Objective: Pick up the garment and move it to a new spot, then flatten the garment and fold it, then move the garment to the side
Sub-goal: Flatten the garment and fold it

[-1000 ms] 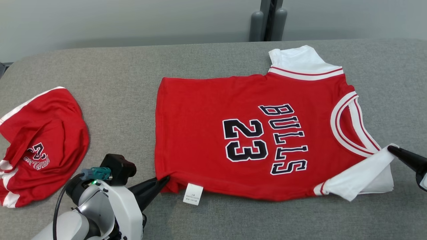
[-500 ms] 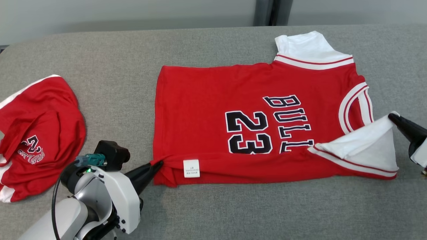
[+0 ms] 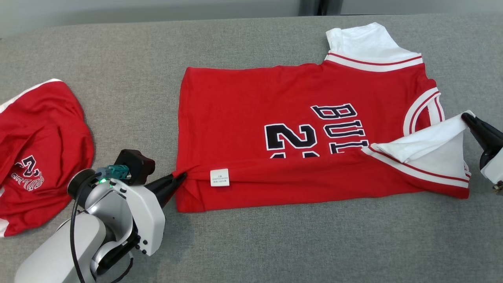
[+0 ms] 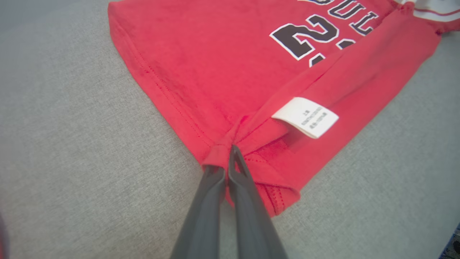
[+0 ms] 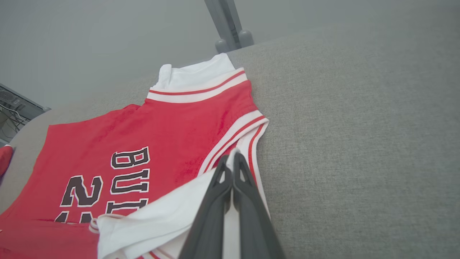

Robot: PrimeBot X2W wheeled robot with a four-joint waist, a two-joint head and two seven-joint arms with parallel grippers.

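Left end effector (image 3: 181, 175): jaws closed, pinching the hem corner (image 4: 215, 158) of the red jersey (image 3: 275, 98). In the left wrist view the cloth is gathered into a small bunch at the fingertips, with creases fanning away from it. Right end effector (image 3: 467, 117): jaws closed on the tip of the near white sleeve (image 3: 428, 141), which is drawn to a point at its fingertips and folded over the jersey's shoulder. The jersey lies on the grey bench (image 3: 275, 243), stretched lengthwise between the two end effectors with its chest print upward. The edge running from one end effector to the other is turned over onto the front as a red strip (image 3: 314, 182), which covers the lower part of the number and of the lettering. A white label (image 3: 219, 177) lies on that strip, just beyond the left end effector's fingertips on the side toward the right end effector. The striped neckline (image 5: 233, 135) lies just beside the right end effector's fingertips. The far white sleeve (image 3: 361, 41) rests flat on the bench at the jersey's edge farthest from both end effectors, on the right end effector's half. A second red garment (image 3: 39, 149), crumpled, lies on the bench behind the left end effector's wrist, well apart from the jersey.
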